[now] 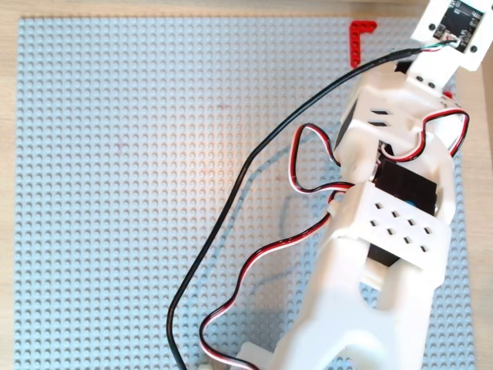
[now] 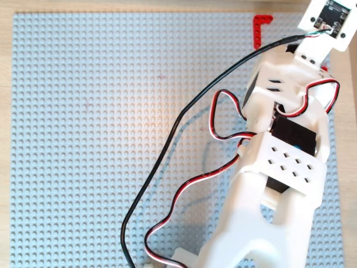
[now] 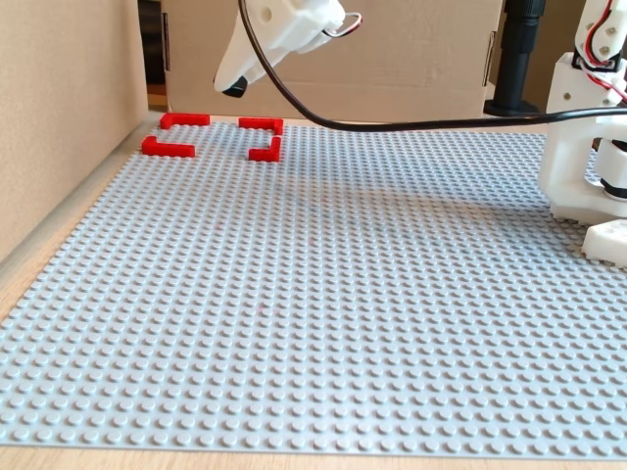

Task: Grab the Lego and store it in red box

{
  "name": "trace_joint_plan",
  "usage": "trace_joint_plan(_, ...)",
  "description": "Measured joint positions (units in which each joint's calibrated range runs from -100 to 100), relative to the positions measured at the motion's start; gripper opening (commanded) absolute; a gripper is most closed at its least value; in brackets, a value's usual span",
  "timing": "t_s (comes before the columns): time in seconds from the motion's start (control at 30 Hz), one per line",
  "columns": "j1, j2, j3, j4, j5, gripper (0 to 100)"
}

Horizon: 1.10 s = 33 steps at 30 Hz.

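In the fixed view my white gripper (image 3: pixel 233 88) hangs in the air just above the red box (image 3: pixel 184 120). Its fingers are drawn together on a small dark piece at the tip, the black Lego (image 3: pixel 234 91), of which only an edge shows. The red box is an outline of red corner brackets at the far left of the grey baseplate (image 3: pixel 343 294), and nothing lies inside it. In both overhead views only one red bracket (image 1: pixel 360 40) (image 2: pixel 261 29) shows at the top right. There the arm covers the rest, and the gripper and Lego are hidden.
The white arm (image 1: pixel 393 231) and its black and red-white cables (image 1: pixel 231 216) cover the right side in both overhead views. In the fixed view the arm's base (image 3: pixel 588 166) stands at the right, and cardboard walls (image 3: pixel 59 108) border the left and back.
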Motion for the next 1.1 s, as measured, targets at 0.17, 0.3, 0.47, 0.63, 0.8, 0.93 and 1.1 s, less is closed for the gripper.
trace_joint_plan(0.17,0.1,0.4,0.0,-0.4,0.0,10)
trace_joint_plan(0.3,0.1,0.5,0.0,-0.5,0.0,13)
trace_joint_plan(0.47,0.1,0.5,0.0,-0.5,0.0,13)
trace_joint_plan(0.63,0.1,0.5,0.0,-0.5,0.0,21)
trace_joint_plan(0.8,0.1,0.5,0.0,-0.5,0.0,21)
trace_joint_plan(0.93,0.1,0.5,0.0,-0.5,0.0,8)
trace_joint_plan(1.1,0.2,-2.5,0.0,1.2,0.0,2)
